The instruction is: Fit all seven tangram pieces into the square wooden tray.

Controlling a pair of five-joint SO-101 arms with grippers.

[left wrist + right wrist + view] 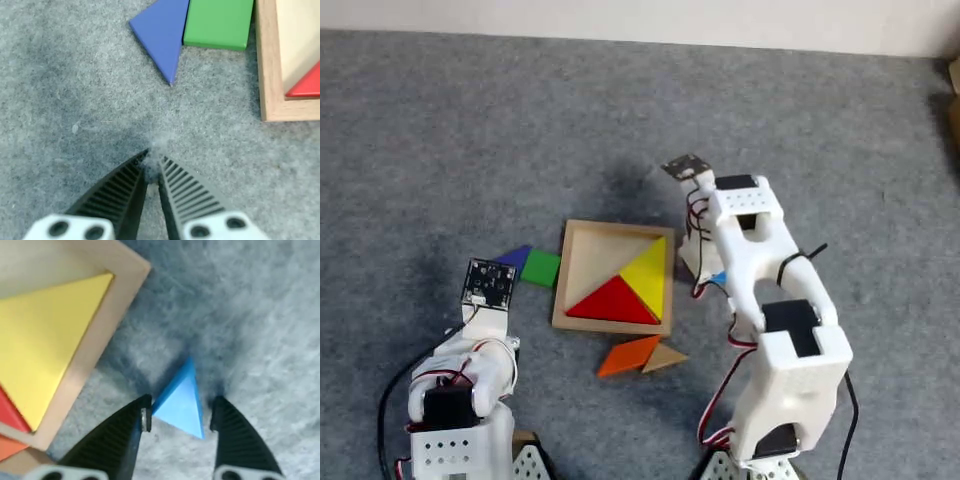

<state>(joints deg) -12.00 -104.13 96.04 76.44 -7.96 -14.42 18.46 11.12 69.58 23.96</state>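
Note:
The square wooden tray (563, 285) holds a yellow triangle (646, 267) and a red triangle (611, 301). Just off its left side lie a dark blue triangle (162, 35) and a green square (218, 22). An orange parallelogram (628, 355) and a tan triangle (666, 358) lie below the tray. My left gripper (152, 160) is shut and empty, low over the carpet short of the blue triangle. My right gripper (180, 412) is open astride a light blue triangle (182, 397) beside the tray's right edge (115, 310). One finger (141, 415) touches its corner.
Grey carpet (470, 130) covers the whole work area, with open room at the back and far left. The right arm (765, 300) stretches along the tray's right side. A pale wall strip (640, 15) runs along the far edge.

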